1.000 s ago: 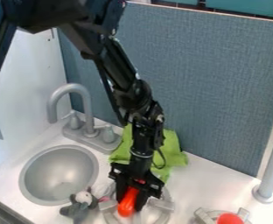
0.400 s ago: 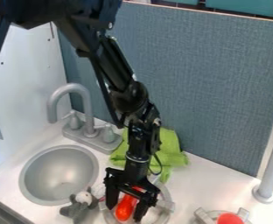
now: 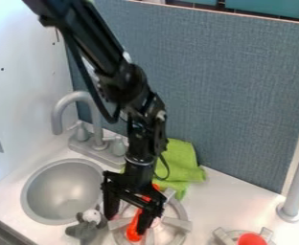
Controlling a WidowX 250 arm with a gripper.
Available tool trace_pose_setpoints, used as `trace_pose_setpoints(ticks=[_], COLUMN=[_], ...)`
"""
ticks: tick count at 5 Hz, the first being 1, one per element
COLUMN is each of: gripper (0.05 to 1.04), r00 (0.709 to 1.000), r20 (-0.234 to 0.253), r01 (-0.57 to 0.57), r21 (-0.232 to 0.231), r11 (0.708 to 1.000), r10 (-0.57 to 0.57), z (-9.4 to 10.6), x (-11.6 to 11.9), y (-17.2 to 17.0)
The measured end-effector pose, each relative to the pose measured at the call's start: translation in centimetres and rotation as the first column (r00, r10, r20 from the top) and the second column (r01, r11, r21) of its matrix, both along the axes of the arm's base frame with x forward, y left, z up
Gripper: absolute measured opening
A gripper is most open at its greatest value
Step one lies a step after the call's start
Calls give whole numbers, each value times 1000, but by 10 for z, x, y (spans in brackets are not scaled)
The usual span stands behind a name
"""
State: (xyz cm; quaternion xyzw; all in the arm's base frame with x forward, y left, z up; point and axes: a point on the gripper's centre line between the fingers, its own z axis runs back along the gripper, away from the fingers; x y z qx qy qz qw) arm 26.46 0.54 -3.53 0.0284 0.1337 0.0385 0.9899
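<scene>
1. The gripper (image 3: 128, 224) hangs low over the near part of the counter, its two jaws spread wide, with a broad gap between them and nothing clamped
2. A long orange-red utensil (image 3: 134, 227) lies over a gray stove burner (image 3: 176, 222); it slants up behind the jaw on the image's right, its lower end showing in the gap beside that jaw, though whether the two touch cannot be told
3. A small pink piece, partly hidden, shows near the other jaw's tip
4. A gray plush toy (image 3: 82, 230) with a whitish patch sits just beside the burner, near the rim of the round gray sink (image 3: 28, 198)
5. Behind the arm, a crumpled green cloth (image 3: 183, 165) lies at the foot of the blue-gray panel (image 3: 232, 95)
6. A gray faucet (image 3: 93, 112) with two handles stands behind the sink, near the white side wall (image 3: 24, 72)
7. At the near right, a second burner (image 3: 224, 236) bears a round red thing (image 3: 251, 239), with a gray post (image 3: 297, 177) rising behind it from the white counter (image 3: 232, 198)
</scene>
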Motion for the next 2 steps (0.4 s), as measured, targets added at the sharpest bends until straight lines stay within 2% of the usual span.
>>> trace_pose_setpoints(ticks=[1,2], gripper=[1000,1000], r00=[1000,998], r20=[-20,-65], r01=[22,19], r21=[21,79], r11=[1000,997], r10=[-21,-14], z=[20,23], x=[-17,-38], y=[13,36])
